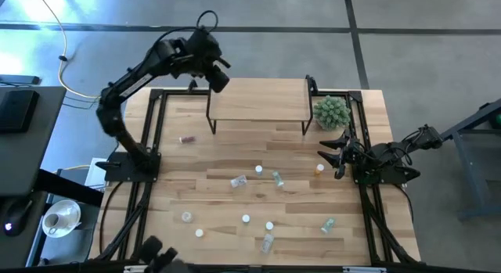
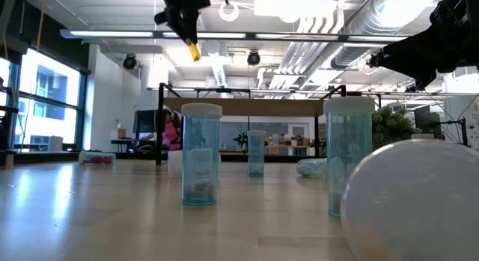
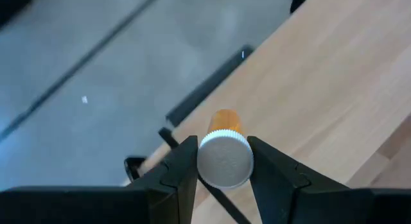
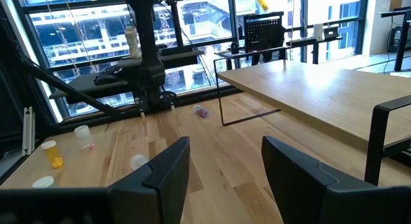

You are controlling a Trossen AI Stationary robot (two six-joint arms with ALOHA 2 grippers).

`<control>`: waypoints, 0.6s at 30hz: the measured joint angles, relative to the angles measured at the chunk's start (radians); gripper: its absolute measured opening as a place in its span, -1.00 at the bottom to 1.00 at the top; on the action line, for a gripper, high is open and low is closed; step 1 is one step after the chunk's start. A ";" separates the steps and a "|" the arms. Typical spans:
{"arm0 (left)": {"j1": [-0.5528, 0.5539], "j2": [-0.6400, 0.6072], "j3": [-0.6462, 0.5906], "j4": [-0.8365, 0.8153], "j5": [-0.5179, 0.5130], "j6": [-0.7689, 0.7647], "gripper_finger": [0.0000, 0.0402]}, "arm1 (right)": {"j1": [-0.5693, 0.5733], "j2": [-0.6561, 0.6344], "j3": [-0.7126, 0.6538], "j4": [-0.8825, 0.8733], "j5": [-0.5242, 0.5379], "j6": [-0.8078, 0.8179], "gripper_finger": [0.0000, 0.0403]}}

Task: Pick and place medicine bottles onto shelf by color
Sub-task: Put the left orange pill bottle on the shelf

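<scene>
The left gripper hangs over the back-left corner of the shelf, its fingers clamped on an orange bottle at the white cap; in the low view that bottle shows as a small orange tip well above the table. No bottle can be seen standing on the shelf's board, so by my reading the sorting has hardly begun and this may be the first delivery.

Moving rightward across the table, a pink bottle lies on its side to the left of the shelf's left leg. Nearer the front edge, a loose scatter of white-capped bottles waits, some upright and some tipped over, among them a blue bottle standing upright close to the low camera. An orange one stands just beside the right gripper, which hangs still above the table's right side with its fingers apart and nothing between them. The spiky green plant ball sits by the shelf's right end.

The bottles are small, translucent and tinted; the held one is slim against the fingers.
</scene>
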 joint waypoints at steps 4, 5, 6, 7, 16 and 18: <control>0.034 0.080 0.031 -0.045 0.046 0.000 -0.44 | 0.000 0.000 0.000 0.000 0.000 0.000 -0.08; 0.043 0.097 0.032 -0.048 0.062 -0.001 -0.44 | 0.000 0.000 0.000 0.000 0.000 0.000 -0.08; 0.049 0.113 0.032 -0.051 0.075 -0.001 -0.44 | 0.000 0.000 0.000 0.000 0.000 0.000 -0.08; 0.055 0.128 0.032 -0.056 0.090 -0.001 -0.44 | 0.000 0.000 0.000 0.000 0.000 0.000 -0.08; 0.066 0.209 0.032 -0.088 0.113 -0.002 -0.44 | 0.000 0.000 0.000 0.000 0.000 0.000 -0.08; 0.066 0.219 0.032 -0.088 0.111 -0.003 -0.44 | 0.000 0.000 0.000 0.000 0.000 0.000 -0.08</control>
